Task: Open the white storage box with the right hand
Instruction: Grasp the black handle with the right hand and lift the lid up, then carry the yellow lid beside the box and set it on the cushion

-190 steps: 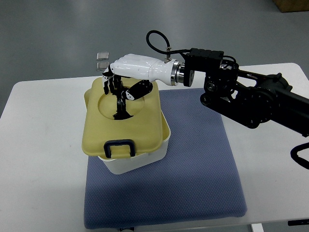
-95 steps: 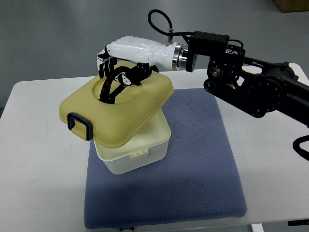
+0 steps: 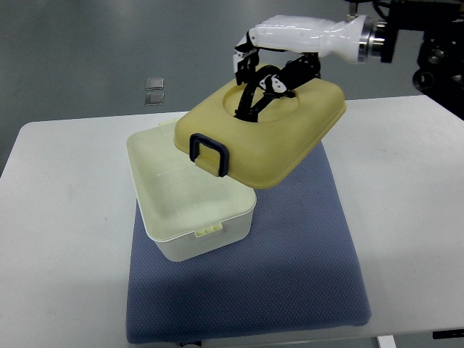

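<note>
Above the far middle part of the tabletop (image 3: 65,217), the right hand (image 3: 272,61) holds the yellow lid (image 3: 275,134) clear of the white storage box (image 3: 190,206), its dark fingers (image 3: 250,90) curled into the round recess on the lid's top. The lid hangs tilted, its dark latch (image 3: 209,154) pointing down toward the camera side, and its lower edge overlaps the box's far right corner in this view; whether the two touch there cannot be told. The box stands open, its interior bare and pale, on the left portion of the blue mat (image 3: 290,268). Its left wall reaches past the mat's left edge. A small clasp tab shows on its near rim.

The mat's right half and near strip lie free, as does the white tabletop on both sides. Beyond the tabletop's far edge is grey floor (image 3: 87,43), where two small silvery squares (image 3: 154,90) lie behind the box. The right arm (image 3: 406,36) enters from the upper right corner, high over the tabletop's far edge.
</note>
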{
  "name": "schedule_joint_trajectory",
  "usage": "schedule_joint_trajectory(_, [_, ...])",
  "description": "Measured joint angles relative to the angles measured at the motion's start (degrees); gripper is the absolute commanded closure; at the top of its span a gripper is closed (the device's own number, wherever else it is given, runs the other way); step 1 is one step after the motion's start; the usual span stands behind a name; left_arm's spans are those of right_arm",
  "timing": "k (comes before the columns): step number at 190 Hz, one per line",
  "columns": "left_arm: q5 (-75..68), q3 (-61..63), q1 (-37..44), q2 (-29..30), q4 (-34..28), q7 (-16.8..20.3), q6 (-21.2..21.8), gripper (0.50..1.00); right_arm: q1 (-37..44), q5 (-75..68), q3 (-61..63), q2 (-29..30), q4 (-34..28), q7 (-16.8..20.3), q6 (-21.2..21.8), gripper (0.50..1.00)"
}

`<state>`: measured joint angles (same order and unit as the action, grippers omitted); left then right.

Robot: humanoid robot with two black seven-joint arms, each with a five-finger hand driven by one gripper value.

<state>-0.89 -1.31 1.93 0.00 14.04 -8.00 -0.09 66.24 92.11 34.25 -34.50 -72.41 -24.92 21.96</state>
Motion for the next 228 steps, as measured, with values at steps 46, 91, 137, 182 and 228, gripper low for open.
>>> schedule_joint_trajectory(46, [0.0, 0.2, 0.0, 0.0, 0.0, 0.0, 0.0, 0.500, -2.1, 0.5, -4.7, -11.9, 2.3, -5.2, 1.6, 1.000])
schedule_joint_trajectory(91, [0.0, 0.4, 0.0, 0.0, 0.0, 0.0, 0.0, 0.500, -4.6, 1.0, -13.8, -14.7, 9.5, -7.4, -4.4, 1.000])
schedule_joint_trajectory(137, [0.0, 0.5, 0.0, 0.0, 0.0, 0.0, 0.0, 0.500, -7.2, 1.1, -18.7, -12.1, 12.2, -7.6, -11.9, 1.000])
schedule_joint_trajectory(182, [0.0, 0.4, 0.0, 0.0, 0.0, 0.0, 0.0, 0.500, -7.6, 1.1, -18.8, -4.6, 10.5, -6.8, -13.7, 1.000])
schedule_joint_trajectory(228, [0.0, 0.1, 0.0, 0.0, 0.0, 0.0, 0.0, 0.500, -7.6, 1.1, -18.8, 0.7, 6.5, -4.8, -15.1, 1.000])
